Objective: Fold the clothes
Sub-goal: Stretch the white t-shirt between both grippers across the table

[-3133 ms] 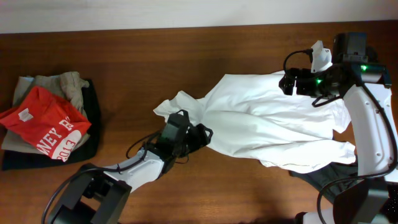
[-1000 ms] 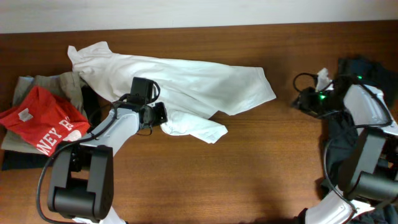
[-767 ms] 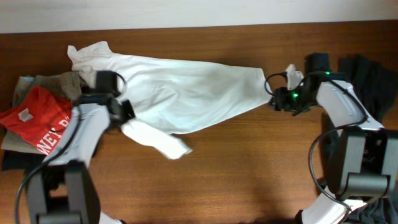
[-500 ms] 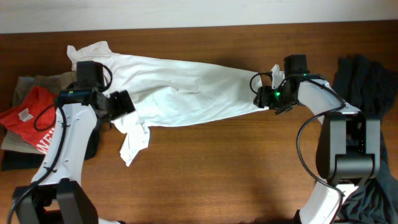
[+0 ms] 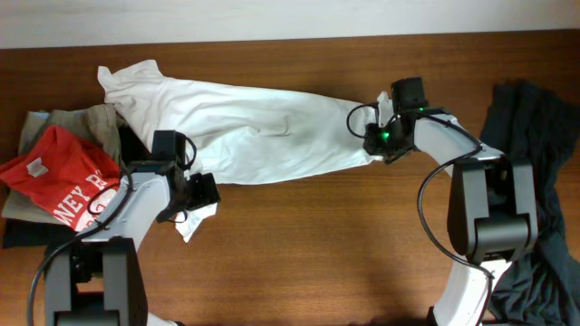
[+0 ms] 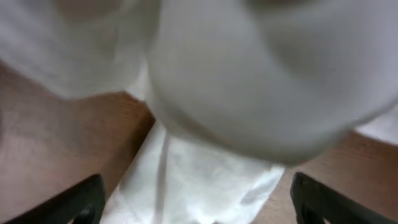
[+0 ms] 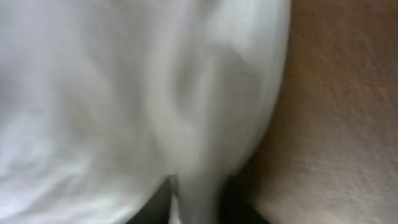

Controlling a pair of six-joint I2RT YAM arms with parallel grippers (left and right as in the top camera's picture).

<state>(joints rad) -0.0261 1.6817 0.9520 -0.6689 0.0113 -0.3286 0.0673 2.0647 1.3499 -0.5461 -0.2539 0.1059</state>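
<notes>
L end effector [image 5: 201,192] apart over white shirt [image 5: 263,136]; R end effector [image 5: 374,142] clamps it, blurry.

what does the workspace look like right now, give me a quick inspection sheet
surface: brown wooden table, no spills seen
job's things: white shirt stretched across the far half, unfolded; its sleeve lies toward the front left
clutter: pile of clothes at the left edge, red shirt on top; dark garment heaped at the right edge
pincers: left pincer over the sleeve, fingers apart in its wrist view; right pincer at the white shirt's right end, wrist view too blurred to tell its state
cables: black cable loop by the right wrist
surroundings: pale wall strip behind the table; nothing else seen
</notes>
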